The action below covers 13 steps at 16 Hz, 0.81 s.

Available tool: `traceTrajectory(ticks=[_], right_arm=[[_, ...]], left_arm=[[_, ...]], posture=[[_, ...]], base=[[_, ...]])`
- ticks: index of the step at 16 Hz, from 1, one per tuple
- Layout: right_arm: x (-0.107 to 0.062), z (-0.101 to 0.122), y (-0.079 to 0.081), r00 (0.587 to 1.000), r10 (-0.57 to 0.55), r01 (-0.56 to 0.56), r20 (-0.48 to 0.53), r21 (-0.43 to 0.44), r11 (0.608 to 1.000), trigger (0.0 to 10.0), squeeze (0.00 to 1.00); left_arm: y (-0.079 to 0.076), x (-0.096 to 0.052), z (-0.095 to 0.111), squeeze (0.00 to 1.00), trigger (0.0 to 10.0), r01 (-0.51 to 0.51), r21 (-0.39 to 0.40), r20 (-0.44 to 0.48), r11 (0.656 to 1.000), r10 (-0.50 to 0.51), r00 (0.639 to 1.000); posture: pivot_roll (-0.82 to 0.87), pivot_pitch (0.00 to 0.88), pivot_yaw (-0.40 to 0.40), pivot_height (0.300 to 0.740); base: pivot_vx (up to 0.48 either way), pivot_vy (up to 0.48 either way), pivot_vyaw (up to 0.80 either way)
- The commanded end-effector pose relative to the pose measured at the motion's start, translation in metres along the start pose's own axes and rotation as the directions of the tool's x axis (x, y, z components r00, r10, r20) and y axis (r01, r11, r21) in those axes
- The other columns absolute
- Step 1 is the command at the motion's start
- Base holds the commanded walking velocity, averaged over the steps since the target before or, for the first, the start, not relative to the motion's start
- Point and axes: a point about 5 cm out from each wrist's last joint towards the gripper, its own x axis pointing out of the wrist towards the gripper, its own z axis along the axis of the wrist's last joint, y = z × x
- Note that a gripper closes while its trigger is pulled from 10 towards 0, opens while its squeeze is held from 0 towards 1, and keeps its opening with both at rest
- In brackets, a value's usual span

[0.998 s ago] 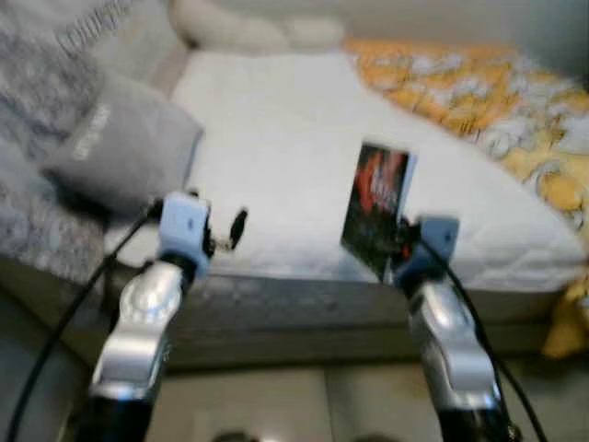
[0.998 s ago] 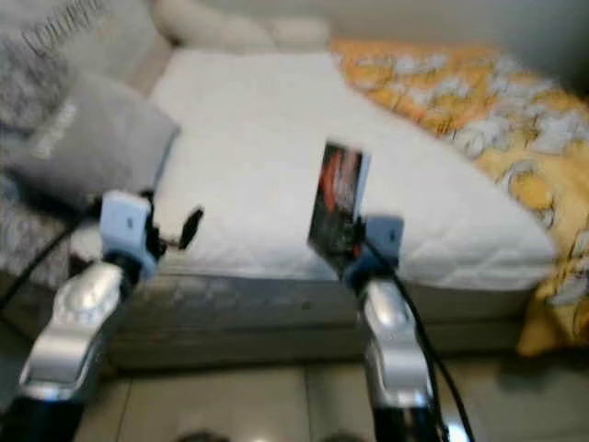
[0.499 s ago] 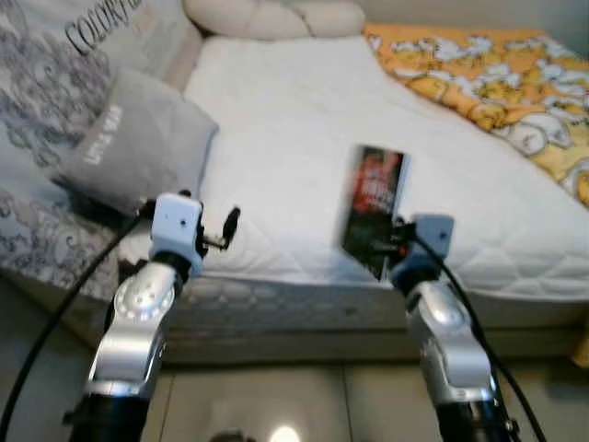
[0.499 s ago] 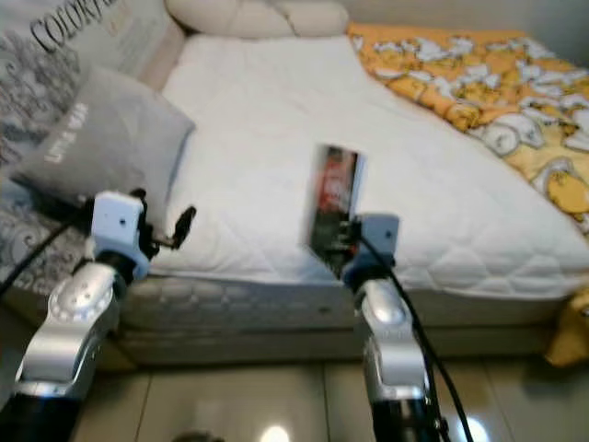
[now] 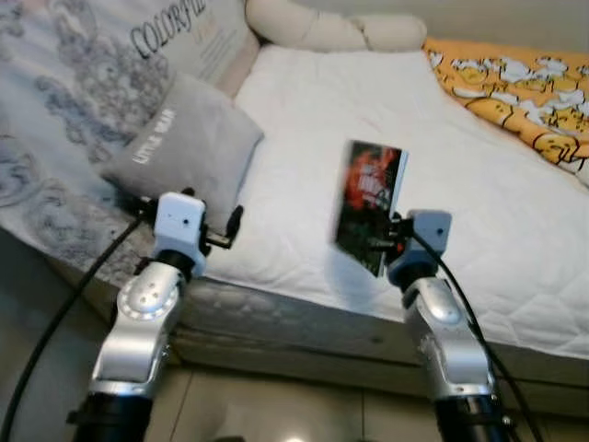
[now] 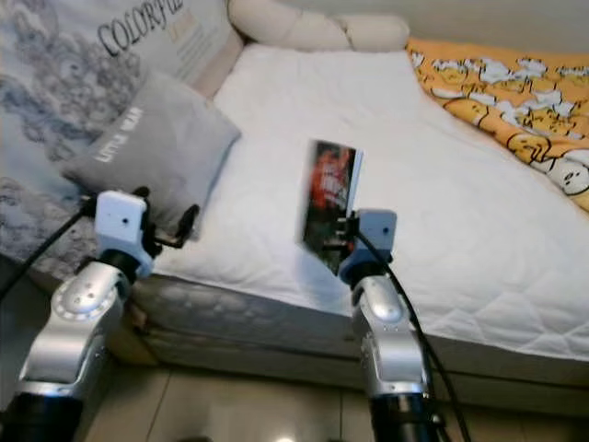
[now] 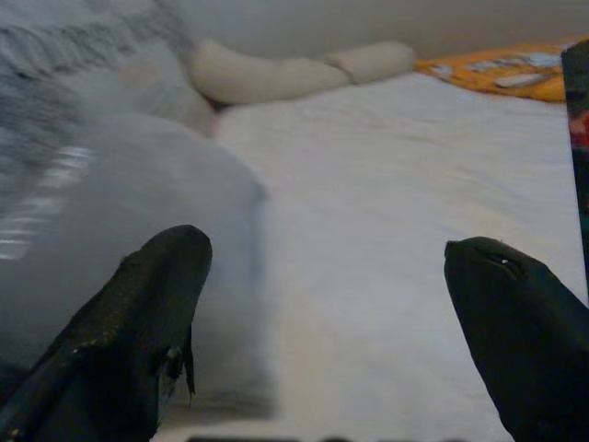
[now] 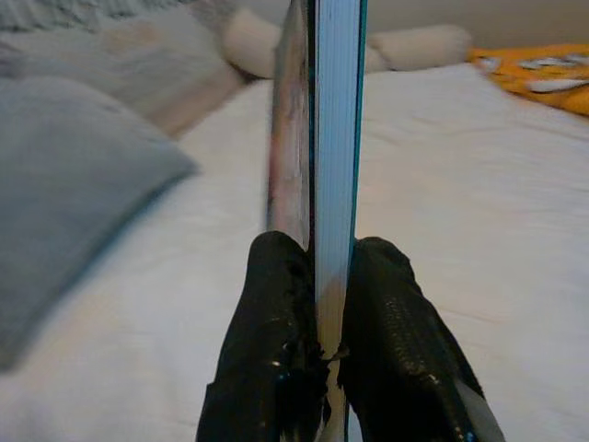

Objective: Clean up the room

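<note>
A book (image 5: 370, 204) with a dark red and black cover stands upright above the near edge of the white mattress (image 5: 460, 184), held by its lower edge. My right gripper (image 5: 385, 247) is shut on the book; in the right wrist view both black fingers (image 8: 276, 341) press its covers, with the white page edge (image 8: 333, 138) between them. My left gripper (image 5: 228, 230) hovers open near the mattress's front left corner, beside a grey pillow (image 5: 184, 147). The left wrist view has its fingers (image 7: 147, 313) spread wide with nothing between them.
A grey patterned blanket (image 5: 74, 101) covers the bed's left side. A cream bolster (image 5: 322, 28) lies at the headboard end. An orange duck-print quilt (image 5: 515, 83) is bunched at the right. Tiled floor (image 5: 276, 414) lies in front of the bed frame.
The camera has swung, shifting the bed rightward and slanting it in view. Both arms have swung with it, and the book stays gripped and upright.
</note>
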Motion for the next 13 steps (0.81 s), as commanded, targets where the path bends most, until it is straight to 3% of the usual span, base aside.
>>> traceTrajectory(ticks=[1, 9, 11, 13], right_arm=[[0.001, 0.011, -0.003, 0.998, -0.015, 0.015, 0.06, 0.012, 1.0, 10.0, 0.0], [0.002, 0.011, 0.004, 0.998, 0.034, -0.033, 0.06, -0.026, 0.999, 10.0, 0.0], [0.002, 0.011, 0.008, 0.996, 0.057, -0.054, 0.062, -0.047, 0.997, 10.0, 0.0], [0.003, 0.009, 0.007, 0.998, 0.045, -0.046, 0.05, 0.006, 0.999, 10.0, 0.0]], left_arm=[[0.002, 0.001, 0.005, 0.0, 10.0, 0.005, 0.021, 0.013, 1.0, -0.005, 1.0], [0.004, 0.0, 0.005, 0.0, 10.0, -0.002, 0.02, 0.01, 1.0, 0.002, 1.0], [0.006, 0.0, 0.005, 0.0, 10.0, -0.006, 0.021, 0.01, 1.0, 0.006, 1.0], [0.006, 0.0, 0.006, 0.0, 10.0, -0.006, 0.022, 0.011, 1.0, 0.006, 1.0]], posture=[[0.1, 0.0, -0.01, 0.74], [0.1, 0.0, -0.009, 0.74], [0.11, 0.0, -0.011, 0.74], [0.11, 0.0, -0.012, 0.74]], base=[[0.364, 0.0, 0.0], [0.367, 0.0, 0.0], [0.368, 0.0, 0.8], [0.364, 0.0, 0.0]])
